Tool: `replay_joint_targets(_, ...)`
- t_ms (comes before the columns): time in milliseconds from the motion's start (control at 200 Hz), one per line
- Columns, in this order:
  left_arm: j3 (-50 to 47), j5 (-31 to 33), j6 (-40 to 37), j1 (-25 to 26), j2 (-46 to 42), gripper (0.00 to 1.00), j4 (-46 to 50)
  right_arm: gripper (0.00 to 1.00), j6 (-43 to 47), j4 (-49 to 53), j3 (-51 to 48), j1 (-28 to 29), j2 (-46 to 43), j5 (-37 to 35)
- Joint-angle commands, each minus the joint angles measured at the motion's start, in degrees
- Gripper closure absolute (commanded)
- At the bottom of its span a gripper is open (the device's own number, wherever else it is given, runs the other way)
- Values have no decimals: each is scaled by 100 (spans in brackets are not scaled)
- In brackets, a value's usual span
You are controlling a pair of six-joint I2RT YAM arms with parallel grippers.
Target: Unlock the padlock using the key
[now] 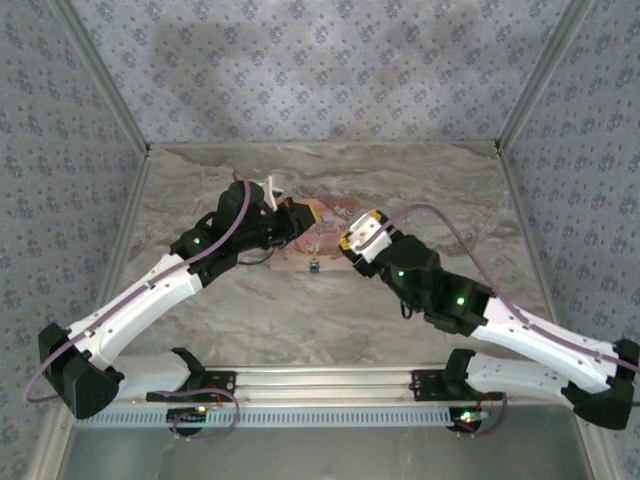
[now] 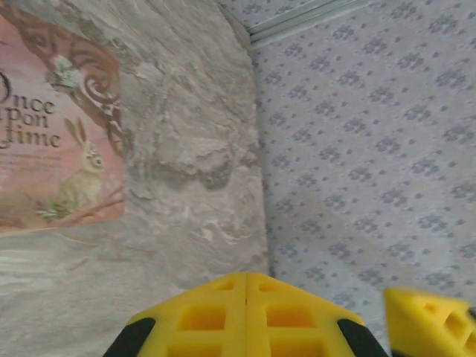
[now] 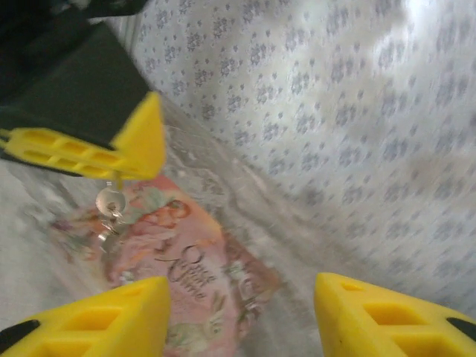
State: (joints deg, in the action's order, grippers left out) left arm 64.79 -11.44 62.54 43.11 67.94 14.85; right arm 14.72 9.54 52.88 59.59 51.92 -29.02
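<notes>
Nearest, the tiny blue padlock (image 1: 313,266) lies on the near edge of the pink pouch (image 1: 328,220), between the 2 arms. The right end effector (image 3: 239,290) gapes empty. The left end effector (image 2: 245,297) is clamped, with a silvery key (image 3: 110,216) dangling from its tip.

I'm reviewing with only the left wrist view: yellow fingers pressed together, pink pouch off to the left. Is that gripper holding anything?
Observer: In the right wrist view, what looks like the key on a silvery ring dangles under the left gripper, apparently pinched.
Operator: Where's the padlock?
Observer: The padlock lies on the pouch's near edge, between the arms.
Operator: And the right gripper?
Observer: The right gripper is open and empty, facing the pouch.
</notes>
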Motion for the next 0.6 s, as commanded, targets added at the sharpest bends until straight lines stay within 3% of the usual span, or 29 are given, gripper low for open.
replay_joint_targets(0,253,296,-858,-22,-172,100,178,41,-2118,870,221,-493,-216,1068)
replay_joint_targets(110,33,266,-1103,-6,-247,100,-255,42,-3305,830,68,-1309,-359,2378)
replay_joint_targets(320,-193,258,-1384,166,-308,100,-959,49,-5304,-903,-648,-2825,-296,5024)
replay_joint_targets(425,-318,368,-1517,337,-358,100,-1381,49,-6094,-2015,-928,-3023,-66,5686)
replay_joint_targets(595,-603,423,-1519,481,-431,100,-2237,43,-7049,-3609,-1359,-3016,131,5910)
